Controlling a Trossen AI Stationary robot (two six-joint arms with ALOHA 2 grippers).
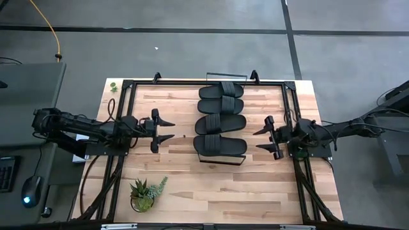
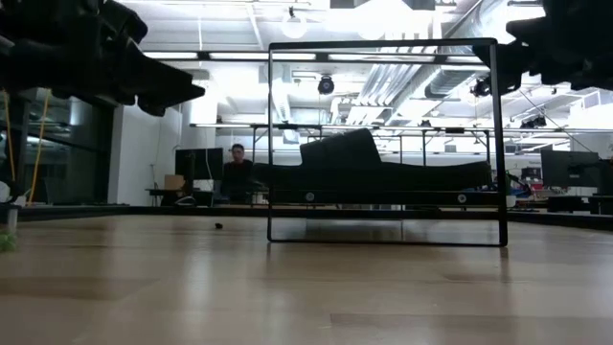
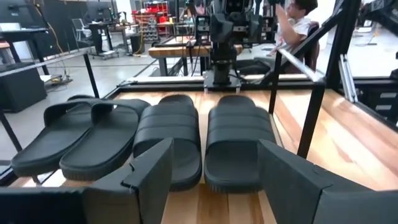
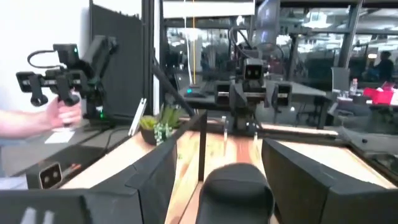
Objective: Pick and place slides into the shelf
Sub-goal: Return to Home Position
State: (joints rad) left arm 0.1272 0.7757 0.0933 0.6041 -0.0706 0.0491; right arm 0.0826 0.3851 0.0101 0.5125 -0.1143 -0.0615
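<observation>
Four black slides (image 1: 220, 121) lie side by side, soles down, on the light-wood board of the black wire-frame shelf (image 1: 222, 161) in the middle of the table. The left wrist view shows all of the slides (image 3: 174, 134). The low view shows the nearest slide (image 2: 374, 168) side on, resting on the raised board inside the frame (image 2: 383, 44). My left gripper (image 1: 167, 129) is open and empty, left of the shelf, pointing at it. My right gripper (image 1: 261, 139) is open and empty, right of the shelf, facing the nearest slide (image 4: 239, 186).
A potted succulent (image 1: 144, 195) stands near the table's front left. A small green thing (image 1: 113, 85) sits at the far left corner. Black frame rails (image 1: 291, 102) run along the table's sides. People show in the room beyond (image 2: 237, 165), and a hand (image 4: 62, 113).
</observation>
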